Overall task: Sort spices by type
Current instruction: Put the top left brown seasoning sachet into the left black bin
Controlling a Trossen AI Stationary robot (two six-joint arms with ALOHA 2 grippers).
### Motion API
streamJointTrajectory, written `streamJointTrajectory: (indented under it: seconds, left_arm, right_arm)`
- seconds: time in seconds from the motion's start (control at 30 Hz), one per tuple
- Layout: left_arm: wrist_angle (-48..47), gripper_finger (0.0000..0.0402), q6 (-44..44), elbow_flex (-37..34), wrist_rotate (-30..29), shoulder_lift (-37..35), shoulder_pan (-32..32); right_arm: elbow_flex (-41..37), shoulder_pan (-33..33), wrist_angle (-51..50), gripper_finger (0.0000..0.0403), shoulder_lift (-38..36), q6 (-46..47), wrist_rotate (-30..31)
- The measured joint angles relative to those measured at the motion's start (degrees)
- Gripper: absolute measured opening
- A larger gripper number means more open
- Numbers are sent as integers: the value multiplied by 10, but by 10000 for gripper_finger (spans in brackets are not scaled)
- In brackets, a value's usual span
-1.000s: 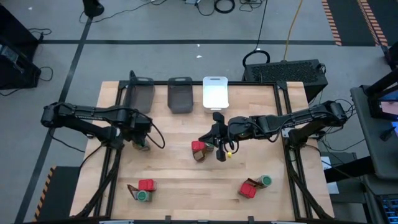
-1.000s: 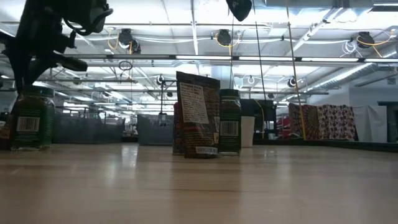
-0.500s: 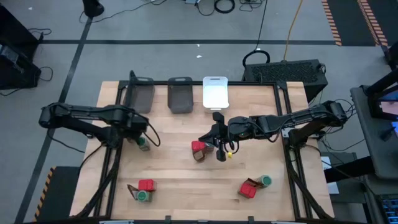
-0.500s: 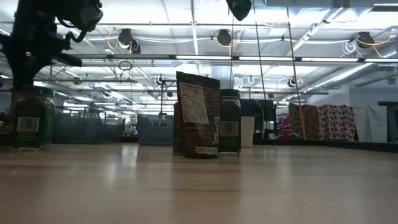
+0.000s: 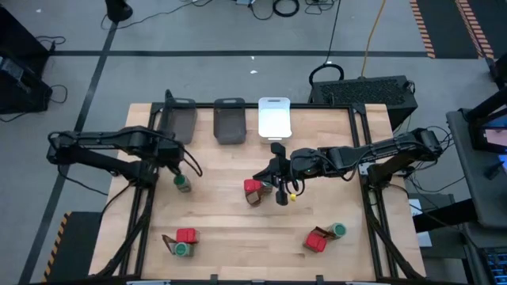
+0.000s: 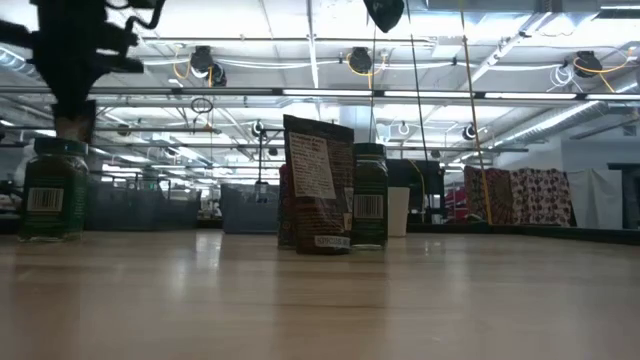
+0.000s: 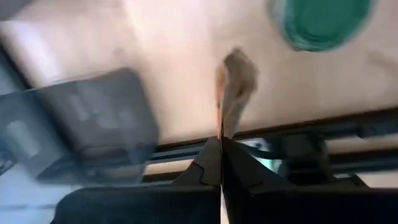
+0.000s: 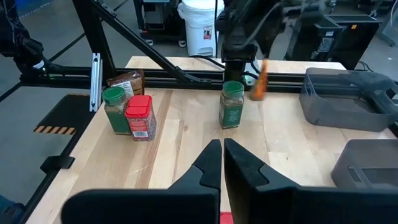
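Left end effector [image 5: 169, 162] lifted toward 12 o'clock, clenched on a brown packet [image 7: 235, 87], leaving green-lidded jar [image 5: 182, 184] on desk [image 5: 230, 237]; packet likely bin-bound. Right end effector [image 5: 279, 184] clenched, empty, center.

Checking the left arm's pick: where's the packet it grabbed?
In the left gripper, pinched edge-on: the brown packet hangs above the table's left side, between the green-lidded jar and the leftmost dark grey bin.

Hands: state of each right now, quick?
Left hand: shut on a flat brown packet.
Right hand: shut, holding nothing.
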Motion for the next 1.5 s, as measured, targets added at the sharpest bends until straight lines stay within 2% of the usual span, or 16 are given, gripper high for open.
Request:
streamJointTrajectory:
  seconds: [0.27,0.43,0.67,1.13,1.3,1.5]
  left_arm:
    - [0,0,-1,50,-123,-1,25]
    - [19,0,-1,68,-156,-1,59]
    - [86,0,-1,81,-173,-1,115]
    - [230,0,1,81,-173,6,293]
    - [288,0,38,81,-173,38,355]
    - [327,0,99,81,-171,108,397]
  right_arm:
    - [0,0,0,0,0,0,0]
    - [0,0,0,0,0,0,0]
    - [0,0,3,0,0,0,0]
    - [0,0,10,0,0,0,0]
    - [0,0,10,0,0,0,0]
    - [0,0,10,0,0,0,0]
